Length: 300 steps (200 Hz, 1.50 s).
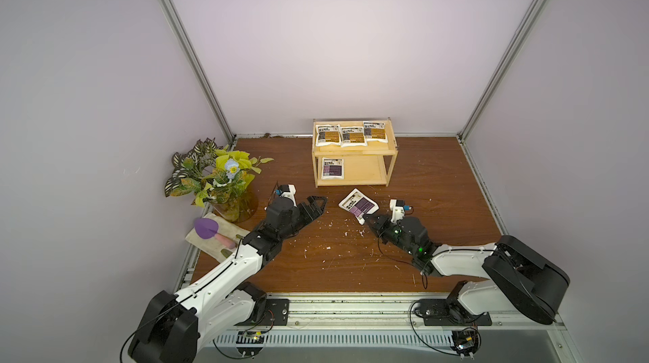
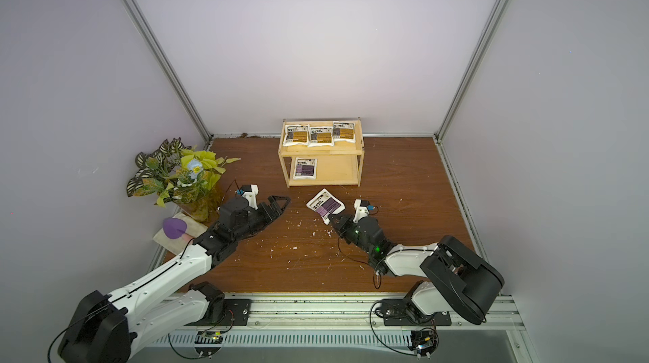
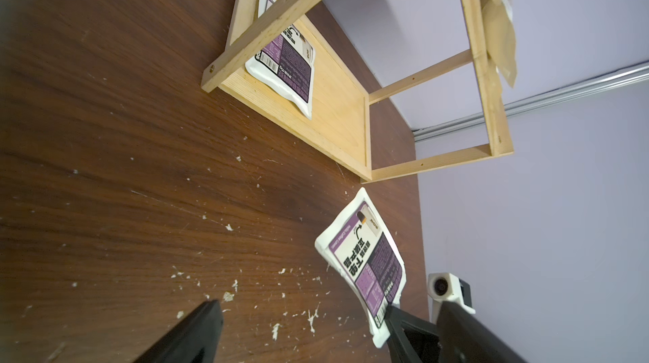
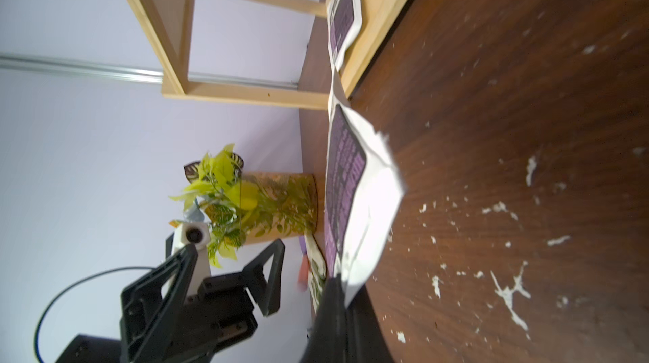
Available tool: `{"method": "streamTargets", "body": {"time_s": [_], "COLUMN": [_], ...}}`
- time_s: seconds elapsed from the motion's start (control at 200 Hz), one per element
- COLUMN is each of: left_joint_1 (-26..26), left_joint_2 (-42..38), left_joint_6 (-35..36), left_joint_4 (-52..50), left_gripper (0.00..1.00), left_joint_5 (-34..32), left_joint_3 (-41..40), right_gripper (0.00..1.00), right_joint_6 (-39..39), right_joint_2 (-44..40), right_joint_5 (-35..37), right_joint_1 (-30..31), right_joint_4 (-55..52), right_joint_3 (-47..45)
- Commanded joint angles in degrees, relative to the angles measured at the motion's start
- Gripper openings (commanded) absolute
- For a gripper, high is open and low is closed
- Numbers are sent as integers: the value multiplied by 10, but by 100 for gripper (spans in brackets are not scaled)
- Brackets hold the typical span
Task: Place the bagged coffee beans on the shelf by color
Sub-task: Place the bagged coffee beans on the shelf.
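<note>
We find soft, even light in both top views, brightest on the back wall (image 1: 344, 45), shadows faint. We note the right wrist view blurred, notably the pouch (image 4: 365, 203); left wrist view sharp.

The table (image 1: 439, 182) is a dark brown wood-grain top, scuffed and dotted with small white flecks (image 1: 328, 247) across its middle. At the back, near the centre, the shelf (image 1: 354, 152) stands on it on four slim legs. Its upper board carries three orange-brown pouches in a row, touching or overlapping: one (image 1: 328, 134), the next (image 1: 353, 136), the last (image 1: 375, 131). The lower board (image 1: 365, 171) holds a single purple pouch (image 1: 332, 168) at its left end, with the rest bare wood. In the table's back left corner stands a glass vase (image 1: 238, 208) of leaves, and just in front of it lies a folded pale cloth (image 1: 214, 238).
</note>
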Motion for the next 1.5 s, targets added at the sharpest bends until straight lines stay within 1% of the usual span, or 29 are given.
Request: {"method": "streamTargets", "body": {"time_s": [0.0,0.095,0.125,0.255,0.455,0.746,0.961,1.121,1.496], "left_joint_1": [5,5,5,5,5,6,7,7,8], "left_joint_2": [5,18,23,44,90,126,142,161,193], "left_joint_6": [-61,-96,-105,-132,-133,-126,-112,-110,-122], "left_joint_4": [70,106,116,152,185,201,199,209,238], "left_gripper": [99,99,100,100,99,100,100,99,99], "left_joint_5": [8,14,16,24,48,60,64,67,81], "left_joint_3": [-12,-19,-20,-19,-4,12,23,32,39], "right_gripper": [0,0,0,0,0,0,0,0,0], "right_joint_6": [20,29,46,71,97,145,167,172,203], "right_joint_2": [-18,-13,-9,25,100,181,232,264,337], "right_joint_5": [108,160,174,209,234,289,305,302,302], "right_joint_1": [4,7,8,10,10,-1,-22,-38,-56], "right_joint_4": [20,34,36,48,72,34,31,30,15], "right_joint_3": [0,5,9,35,96,184,228,258,323]}}
